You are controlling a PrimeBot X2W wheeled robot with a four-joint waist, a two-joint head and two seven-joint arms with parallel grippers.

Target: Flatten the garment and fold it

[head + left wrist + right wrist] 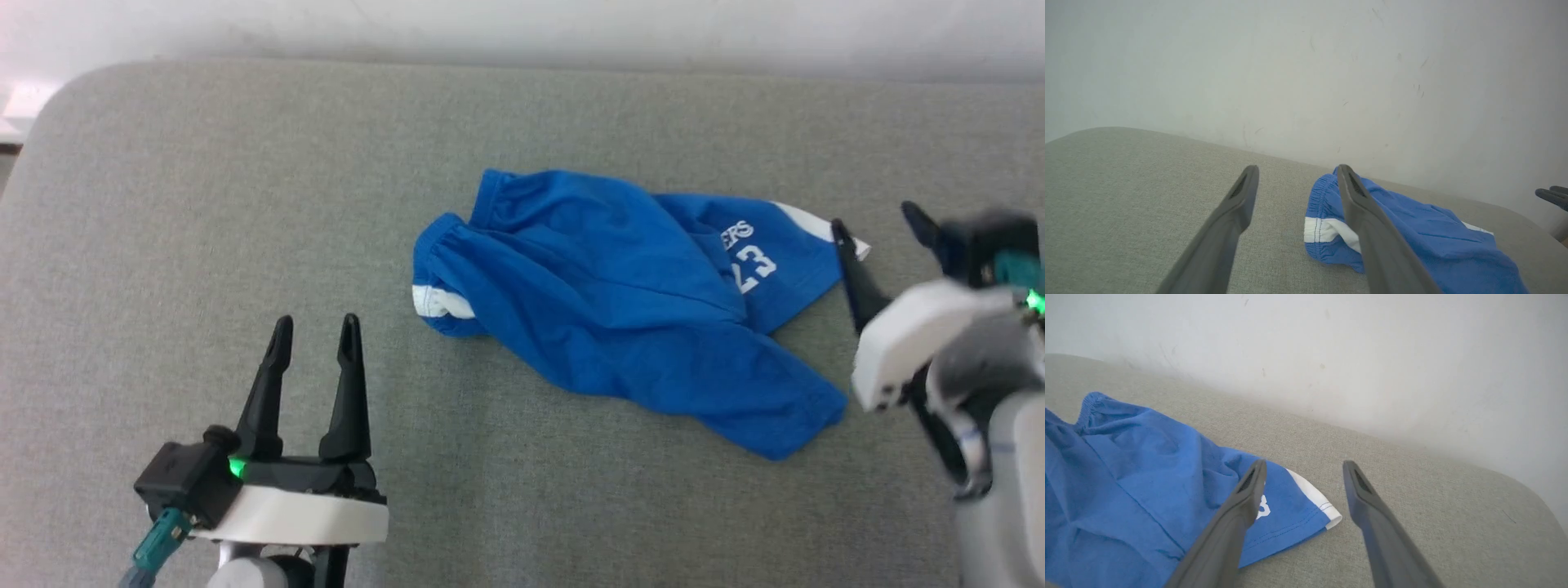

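The garment (620,302), bright blue shorts with white side stripes and a white number print, lies crumpled in the middle of the grey padded table (204,212). Its gathered waistband points left, its leg hems right. My left gripper (314,331) stands open at the lower left, apart from the waistband, with nothing between its fingers. In the left wrist view the garment (1412,232) lies beyond and right of the left gripper (1296,173). My right gripper (878,220) is open beside the white-striped hem corner. In the right wrist view that corner of the garment (1126,477) sits between the fingertips of the right gripper (1304,467), below them.
A pale wall (522,28) runs along the table's far edge. The table's rounded far-left corner (61,98) shows. The right gripper's finger (1551,196) shows at the left wrist view's right edge.
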